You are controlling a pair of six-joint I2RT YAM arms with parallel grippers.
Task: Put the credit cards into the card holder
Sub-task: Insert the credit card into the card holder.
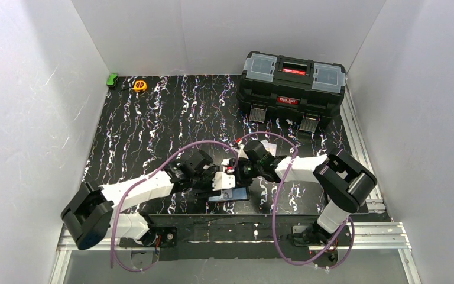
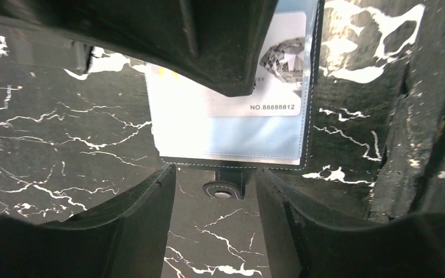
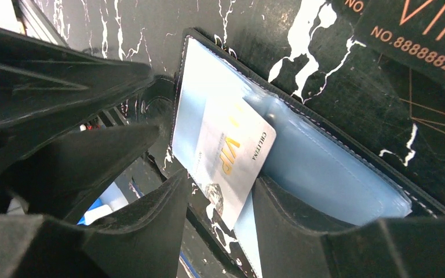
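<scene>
Right gripper (image 3: 220, 188) parted, credit card (image 3: 232, 145) between, card holder (image 3: 324, 168) beneath

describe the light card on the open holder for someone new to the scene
On the marbled table, at the middle of its near edge, the black holder lies open, bluish sleeves up. The card lies on those sleeves. It is silver-white with gold VIP lettering and a diamond picture, unlike the black VIP card beside the holder.
</scene>
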